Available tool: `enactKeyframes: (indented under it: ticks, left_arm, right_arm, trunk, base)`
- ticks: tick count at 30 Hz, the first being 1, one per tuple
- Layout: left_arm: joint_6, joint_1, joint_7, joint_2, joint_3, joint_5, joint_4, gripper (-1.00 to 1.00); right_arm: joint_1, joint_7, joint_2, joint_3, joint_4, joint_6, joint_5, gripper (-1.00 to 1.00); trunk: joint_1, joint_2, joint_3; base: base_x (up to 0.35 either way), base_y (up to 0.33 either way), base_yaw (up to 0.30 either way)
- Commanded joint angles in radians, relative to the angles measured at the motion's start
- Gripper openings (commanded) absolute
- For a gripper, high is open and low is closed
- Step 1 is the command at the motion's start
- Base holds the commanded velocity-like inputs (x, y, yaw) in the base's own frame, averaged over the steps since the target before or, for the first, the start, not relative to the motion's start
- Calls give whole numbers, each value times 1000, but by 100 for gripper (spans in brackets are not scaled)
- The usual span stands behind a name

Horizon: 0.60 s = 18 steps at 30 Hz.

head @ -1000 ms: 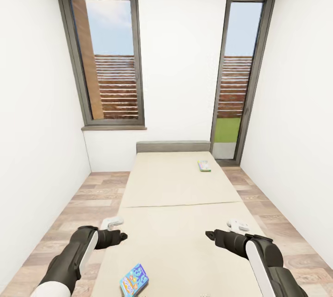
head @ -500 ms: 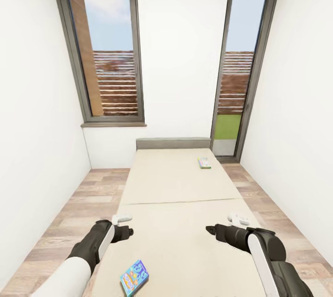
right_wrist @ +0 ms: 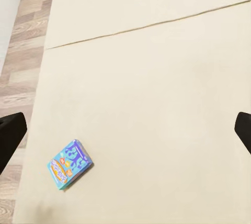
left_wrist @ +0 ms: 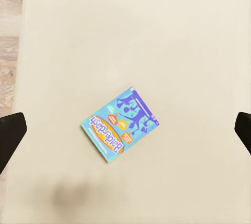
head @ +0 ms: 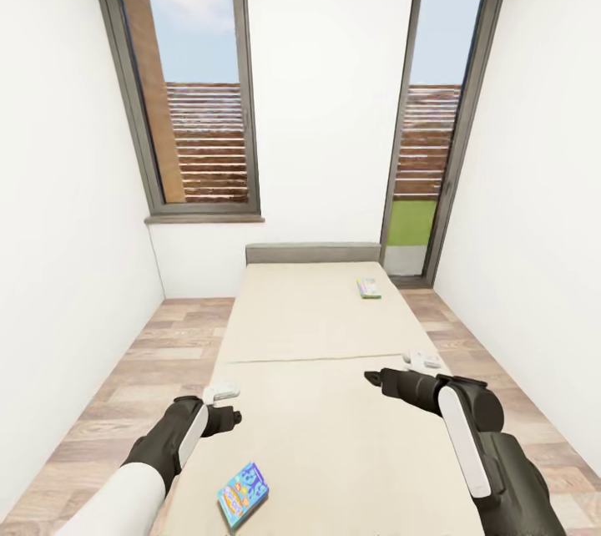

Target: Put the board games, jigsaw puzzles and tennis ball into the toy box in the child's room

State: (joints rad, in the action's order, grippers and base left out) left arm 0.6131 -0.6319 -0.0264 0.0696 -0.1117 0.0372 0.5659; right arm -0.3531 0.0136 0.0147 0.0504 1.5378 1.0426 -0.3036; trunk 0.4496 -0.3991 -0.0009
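The blue game (head: 243,493) lies flat near the bed's (head: 334,436) foot edge toward its left side, long axis skewed to that edge, just below the spread-fingered left tool (head: 234,417), nearer than the equally parted right tool (head: 371,377).

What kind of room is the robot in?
Probably a bedroom: a long beige bed with a grey headboard, tall windows and a wooden floor. Two board games lie on the bed.
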Motion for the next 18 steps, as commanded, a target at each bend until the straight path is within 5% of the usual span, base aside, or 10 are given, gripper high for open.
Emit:
enactKeyframes:
  ticks: [1,18]
  left_arm:
    - [5,0,-3,0,-5,4,1,100]
    - [2,-1,4,2,-4,7,4,100]
  right_arm:
    - [-1,2,0,0,2,5,0,100]
    - [0,3,1,-7,-3,5,-2,100]
  trunk:
    - [0,-1,-2]
    - [0,-1,-30]
  base:
    - [0,0,0]
    - [0,0,0]
